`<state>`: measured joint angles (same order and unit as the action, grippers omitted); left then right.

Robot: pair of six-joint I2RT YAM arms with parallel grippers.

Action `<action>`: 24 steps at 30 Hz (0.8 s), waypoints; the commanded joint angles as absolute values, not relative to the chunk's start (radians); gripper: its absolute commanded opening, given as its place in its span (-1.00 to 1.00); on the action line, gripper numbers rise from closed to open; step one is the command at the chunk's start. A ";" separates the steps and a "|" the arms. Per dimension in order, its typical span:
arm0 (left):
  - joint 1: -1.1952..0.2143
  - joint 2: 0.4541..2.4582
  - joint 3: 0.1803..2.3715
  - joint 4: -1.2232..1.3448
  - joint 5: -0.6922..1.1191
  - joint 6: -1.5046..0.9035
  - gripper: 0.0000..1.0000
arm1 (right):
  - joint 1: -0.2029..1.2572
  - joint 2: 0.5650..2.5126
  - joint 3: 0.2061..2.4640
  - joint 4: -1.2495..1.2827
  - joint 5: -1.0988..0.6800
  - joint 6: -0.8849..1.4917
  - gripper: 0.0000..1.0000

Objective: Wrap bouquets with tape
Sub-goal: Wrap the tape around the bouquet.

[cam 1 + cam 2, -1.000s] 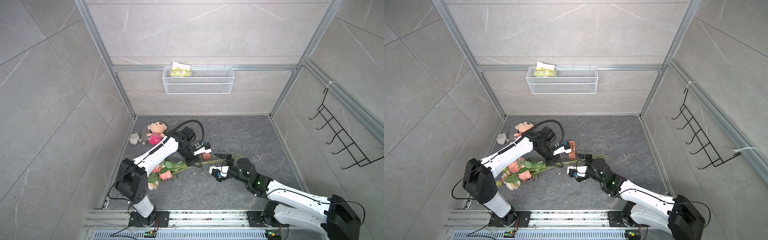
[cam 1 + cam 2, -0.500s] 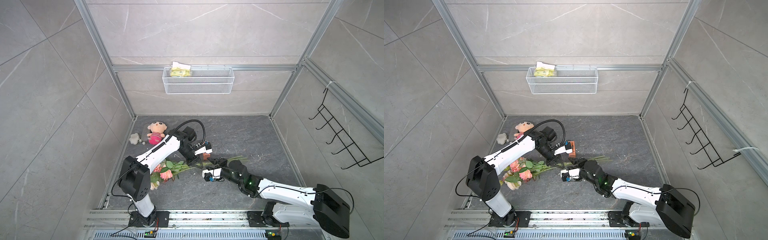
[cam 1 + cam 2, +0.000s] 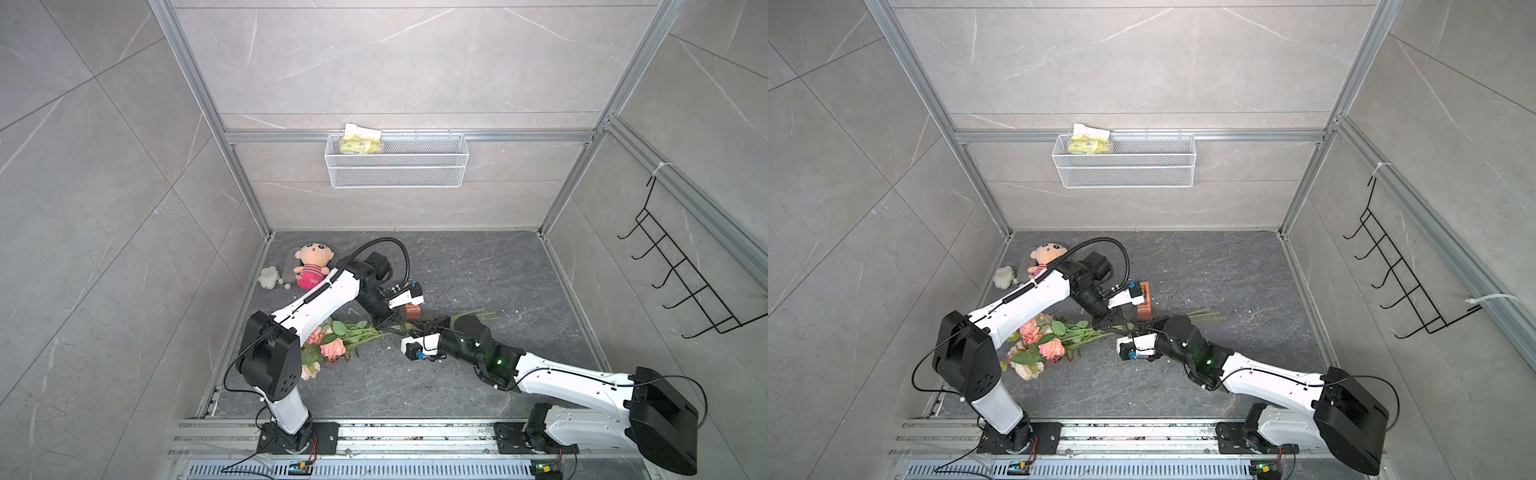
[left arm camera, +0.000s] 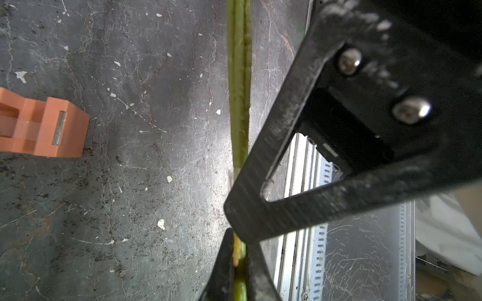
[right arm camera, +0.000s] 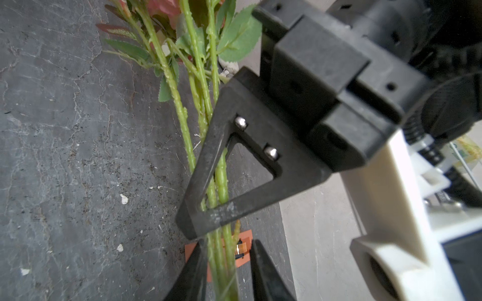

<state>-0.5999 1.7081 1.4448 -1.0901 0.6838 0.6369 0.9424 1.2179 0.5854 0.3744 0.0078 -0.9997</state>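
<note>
Arms low, jaws astride bouquet stems.

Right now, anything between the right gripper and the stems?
Nothing visible. The stems run between the open jaws of the right gripper. The left gripper is shut on them close beside it. The tape dispenser sits apart from the stems.

Each arm had white shells along its long links and black housings at the joints: the left arm and the right arm. A black ribbed cable arched off the left one, and a green light glowed on the right. The left claw and right claw were matte black, their fingers open triangular frames with two silver screws apiece.
</note>
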 commanded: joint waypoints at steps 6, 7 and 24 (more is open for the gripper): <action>-0.589 1.707 1.442 -1.112 0.716 0.664 -1.00 | 0.930 1.202 0.618 0.350 0.055 -0.965 -0.37; -0.589 1.707 1.439 -1.112 0.715 0.667 -1.00 | 0.924 1.201 0.620 0.347 0.063 -0.965 -0.36; -0.589 1.723 1.424 -1.106 0.670 0.661 -1.00 | 0.893 1.187 0.661 0.304 0.066 -0.855 -0.34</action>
<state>-0.5884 1.7084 1.4284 -1.0676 0.6708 0.6403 0.9024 1.1893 0.6128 0.3046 0.0319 -0.9016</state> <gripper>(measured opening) 0.078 0.332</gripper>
